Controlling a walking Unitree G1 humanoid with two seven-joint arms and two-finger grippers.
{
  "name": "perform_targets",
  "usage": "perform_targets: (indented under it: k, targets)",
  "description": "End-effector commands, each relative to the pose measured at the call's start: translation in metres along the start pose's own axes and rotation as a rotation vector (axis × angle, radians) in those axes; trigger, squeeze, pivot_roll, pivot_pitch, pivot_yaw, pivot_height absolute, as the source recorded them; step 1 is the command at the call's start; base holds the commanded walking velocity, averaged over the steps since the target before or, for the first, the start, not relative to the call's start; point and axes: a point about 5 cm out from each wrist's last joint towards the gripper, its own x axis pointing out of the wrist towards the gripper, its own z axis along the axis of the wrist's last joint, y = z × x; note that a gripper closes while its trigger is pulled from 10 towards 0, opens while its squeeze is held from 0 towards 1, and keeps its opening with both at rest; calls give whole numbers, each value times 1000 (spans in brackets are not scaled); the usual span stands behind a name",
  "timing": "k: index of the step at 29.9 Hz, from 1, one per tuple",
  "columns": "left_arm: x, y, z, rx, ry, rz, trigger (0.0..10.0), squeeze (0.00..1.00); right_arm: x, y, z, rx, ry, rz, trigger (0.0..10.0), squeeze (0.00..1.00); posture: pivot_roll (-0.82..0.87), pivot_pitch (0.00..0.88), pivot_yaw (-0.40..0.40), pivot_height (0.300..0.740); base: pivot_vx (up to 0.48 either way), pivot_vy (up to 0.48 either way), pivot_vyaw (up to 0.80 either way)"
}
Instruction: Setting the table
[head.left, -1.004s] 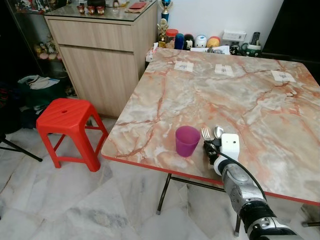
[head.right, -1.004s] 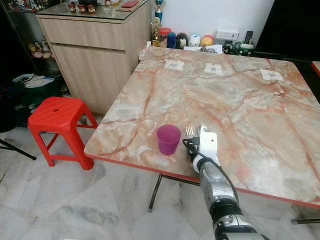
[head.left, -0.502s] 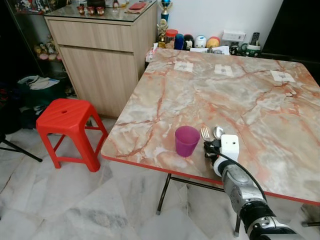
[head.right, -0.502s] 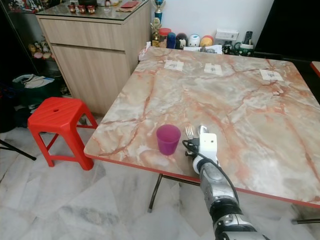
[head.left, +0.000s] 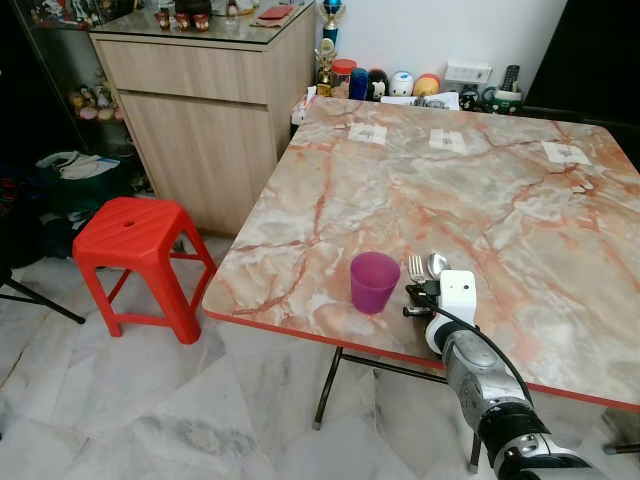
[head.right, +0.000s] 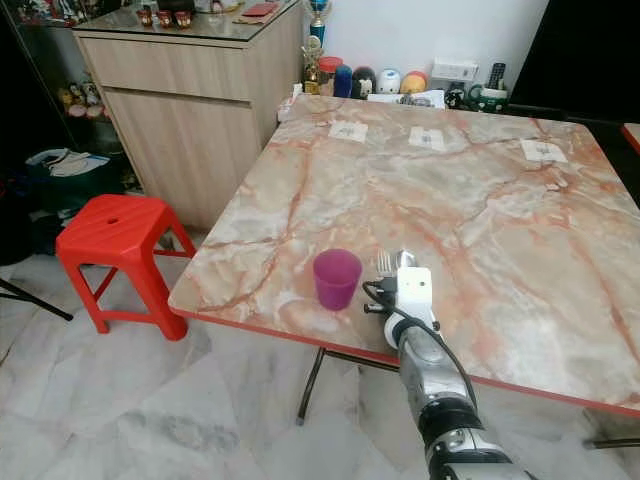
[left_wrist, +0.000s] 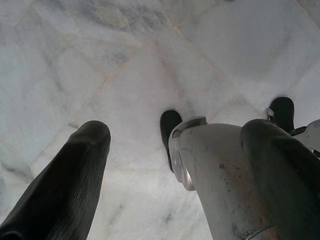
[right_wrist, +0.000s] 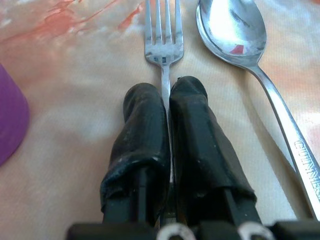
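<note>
Two utensils: fork (right_wrist: 163, 50) and spoon (right_wrist: 235, 27) lie side by side on the marble table (head.left: 480, 190), close to its near edge, handles pointing back toward the robot.
Fork position: flat on the tabletop, tines toward 12 o'clock, its handle running back between the black fingers (right_wrist: 145, 130).
Spoon position: just beside the fork at its 3 o'clock, bowl up, not touching it, free of the gripper.
Cup: purple cup (head.left: 374, 281) stands upright at about 9 o'clock from the fork, near but apart.
Right gripper: right gripper (right_wrist: 167, 92) is low over the table with both fingers clenched on the fork's neck, just behind the tines.
Left gripper: left gripper (left_wrist: 175, 145) hangs idle over the marble floor (left_wrist: 125, 65), fingers spread wide and holding nothing.
Step in hand: judged from the layout, the fork is being taken up from next to the spoon; the cup looks already placed, the spoon not yet.
Next move: likely calls for keeping the fingers closed and moving the arm forward toward 12 o'clock, without dragging the fork askew.
Risk: a sideways pull could nudge the fork into the spoon or knock the cup.
Surroundings: red stool (head.left: 135, 235) and wooden cabinet (head.left: 205, 110) stand at 10 o'clock, well apart.
</note>
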Motion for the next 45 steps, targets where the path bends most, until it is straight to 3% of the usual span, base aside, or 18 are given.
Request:
perform_targets:
  k: [1,8,11,12,13,15,17,18,27,31,37,45]
  targets:
    - [-3,1,-11,15,50,-10,10000,0,-1,2,-9,-1,42,2,0,0,39,89,-32,740,0,0,0]
    - [-3,1,-11,14,53,-5,10000,0,-1,2,-10,-7,36,1,0,0,41,93,-33,740,0,0,0]
    - [-3,1,-11,15,54,-3,10000,0,-1,1,-2,-1,-34,-11,0,0,41,93,-33,740,0,0,0]
    - [-3,1,-11,16,55,-3,10000,0,-1,1,6,25,-93,-16,3137,0,42,94,-33,740,0,0,0]
    - [-3,1,-11,16,55,-3,10000,0,-1,2,11,44,-125,-16,3137,0,40,94,-33,740,0,0,0]
    - [-3,1,-12,17,57,-5,10000,0,-2,2,19,46,-183,-16,4510,0,40,94,-33,740,0,0,0]
    - [-3,1,-12,18,58,-5,10000,0,-2,2,23,36,-211,-20,9725,0,37,94,-34,740,0,0,0]
    - [-3,0,-12,18,59,-6,10000,0,-2,1,25,30,-227,-27,10000,0,38,92,-34,740,0,0,0]
    - [-3,-1,-14,14,62,-3,10000,0,-13,-8,48,15,-430,-85,10000,0,39,90,-39,740,0,0,0]
    - [-4,-1,-15,22,63,-2,10000,0,-25,-13,55,-10,-531,-98,10000,0,23,77,-40,740,0,0,0]
    - [-3,-2,-13,57,55,-19,10000,0,-37,-16,53,-54,-563,-104,10000,0,15,65,-43,740,0,-70,0]
    - [-6,1,-21,60,77,-17,10000,0,-45,-12,48,-24,-569,-105,10000,0,17,51,-41,740,0,-453,-298]
